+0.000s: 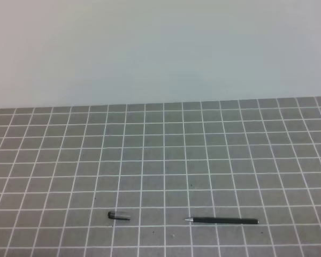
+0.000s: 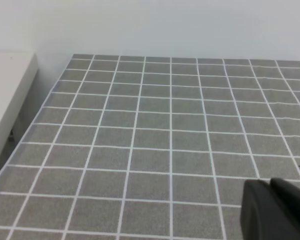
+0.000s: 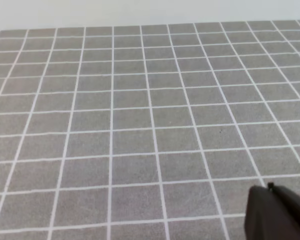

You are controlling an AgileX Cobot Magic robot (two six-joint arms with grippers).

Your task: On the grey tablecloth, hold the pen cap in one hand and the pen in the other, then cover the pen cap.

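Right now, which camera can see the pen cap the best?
The exterior high view. There the pen cap lies in plain sight on the grey tablecloth, to the left of the pen and apart from it. The left wrist and right wrist views show only the gridded cloth and a dark end effector corner, no cap.

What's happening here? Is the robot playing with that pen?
Not yet. The pen and its pen cap lie apart on the grey tablecloth, cap to the left, pen to the right. Nothing is touching them. The left tool and right tool are both shut and empty, showing only at the edge of their own cameras.
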